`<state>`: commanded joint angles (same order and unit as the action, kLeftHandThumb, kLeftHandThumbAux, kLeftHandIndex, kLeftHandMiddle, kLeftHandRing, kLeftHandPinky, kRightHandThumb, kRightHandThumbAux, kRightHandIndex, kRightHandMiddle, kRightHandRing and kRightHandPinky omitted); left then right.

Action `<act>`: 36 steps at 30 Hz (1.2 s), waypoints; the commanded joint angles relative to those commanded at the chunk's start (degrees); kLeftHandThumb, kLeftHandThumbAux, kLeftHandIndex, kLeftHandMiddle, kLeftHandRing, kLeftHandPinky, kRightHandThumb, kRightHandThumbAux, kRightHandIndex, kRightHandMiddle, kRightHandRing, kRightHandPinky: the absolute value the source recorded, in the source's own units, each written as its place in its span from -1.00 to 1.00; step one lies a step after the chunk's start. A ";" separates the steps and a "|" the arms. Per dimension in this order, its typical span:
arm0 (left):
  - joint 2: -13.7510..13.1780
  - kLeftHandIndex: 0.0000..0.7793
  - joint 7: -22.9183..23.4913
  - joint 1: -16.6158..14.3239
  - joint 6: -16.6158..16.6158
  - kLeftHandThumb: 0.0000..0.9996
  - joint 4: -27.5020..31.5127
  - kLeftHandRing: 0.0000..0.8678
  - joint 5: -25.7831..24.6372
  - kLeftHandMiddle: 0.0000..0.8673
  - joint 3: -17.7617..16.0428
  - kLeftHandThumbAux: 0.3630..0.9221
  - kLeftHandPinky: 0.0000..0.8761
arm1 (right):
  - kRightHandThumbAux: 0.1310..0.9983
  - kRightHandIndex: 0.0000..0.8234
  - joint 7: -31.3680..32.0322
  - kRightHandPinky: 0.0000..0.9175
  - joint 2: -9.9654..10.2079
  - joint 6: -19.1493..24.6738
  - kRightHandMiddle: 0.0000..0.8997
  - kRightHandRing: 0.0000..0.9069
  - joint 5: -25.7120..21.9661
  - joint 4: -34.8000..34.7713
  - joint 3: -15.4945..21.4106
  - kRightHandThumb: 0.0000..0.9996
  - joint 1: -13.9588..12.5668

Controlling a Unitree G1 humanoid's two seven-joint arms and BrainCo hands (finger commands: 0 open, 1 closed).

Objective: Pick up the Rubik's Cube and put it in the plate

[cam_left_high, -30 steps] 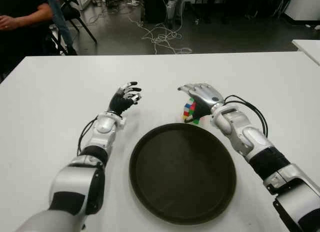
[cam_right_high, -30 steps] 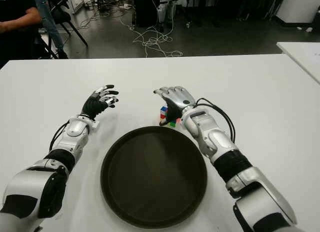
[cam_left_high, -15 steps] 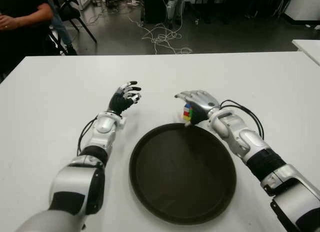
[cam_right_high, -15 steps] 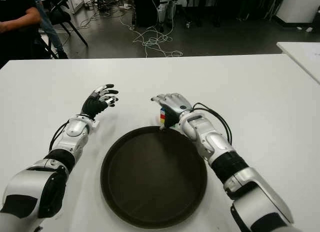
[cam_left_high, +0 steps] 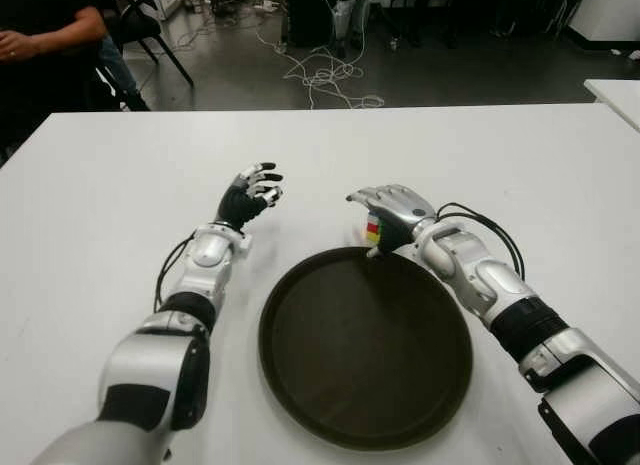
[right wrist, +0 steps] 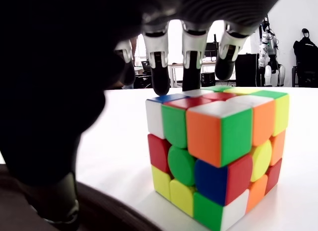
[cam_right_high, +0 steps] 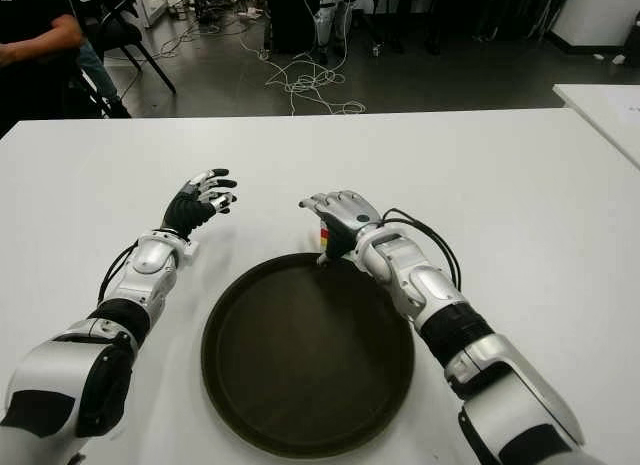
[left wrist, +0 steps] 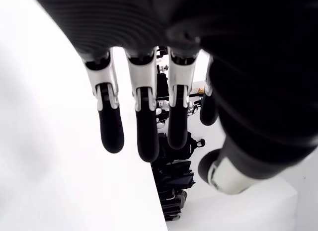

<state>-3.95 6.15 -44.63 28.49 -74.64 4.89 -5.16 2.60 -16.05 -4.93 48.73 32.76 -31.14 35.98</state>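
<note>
The Rubik's Cube (right wrist: 218, 151) stands on the white table (cam_left_high: 120, 185) just beyond the far rim of the round dark plate (cam_left_high: 365, 345). My right hand (cam_left_high: 392, 207) arches over the cube, with only a strip of coloured stickers (cam_left_high: 372, 231) showing under the palm. In the right wrist view its fingers (right wrist: 191, 62) hang over the cube's far top edge and the thumb stays off to one side, so nothing grips the cube. My left hand (cam_left_high: 252, 190) shows left of the plate, above the table, its fingers (left wrist: 144, 126) loosely extended and holding nothing.
A person (cam_left_high: 45, 35) sits at the far left corner beside chairs. Cables (cam_left_high: 325, 75) lie on the floor beyond the table's far edge. Another white table's corner (cam_left_high: 615, 90) shows at the far right.
My right hand has shifted left and nearer, settling lower over the cube, so less of the cube shows. The left hand has not moved.
</note>
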 joint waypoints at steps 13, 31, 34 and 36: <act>0.02 -0.47 0.32 -0.04 -0.38 -0.61 -0.01 -0.24 -0.25 -0.33 -0.34 0.43 -0.15 | 0.47 -0.68 -0.95 -0.63 0.26 1.65 -0.62 -0.59 -0.08 -0.12 0.54 -1.00 0.13; -0.19 -0.51 0.40 -0.13 -0.86 -0.59 -0.07 -0.25 -0.14 -0.38 -0.39 0.30 -0.15 | 0.44 -0.71 -2.64 -0.70 -0.45 5.97 -0.64 -0.63 -0.05 -3.37 2.21 -1.00 -0.13; -0.23 -0.52 0.41 -0.19 -1.13 -0.63 -0.14 -0.26 -0.15 -0.39 -0.42 0.30 -0.16 | 0.45 -0.71 -3.81 -0.71 -0.44 6.45 -0.65 -0.64 -0.13 -3.39 2.85 -1.00 -0.21; -0.26 -0.53 0.38 -0.26 -1.29 -0.66 -0.21 -0.27 -0.13 -0.39 -0.42 0.31 -0.17 | 0.44 -0.72 -4.25 -0.71 -0.47 6.57 -0.65 -0.64 -0.13 -3.31 3.16 -1.00 -0.16</act>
<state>-4.21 6.53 -44.89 27.20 -74.84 4.76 -5.58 -1.65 -16.52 1.63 48.61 29.45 -27.98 35.83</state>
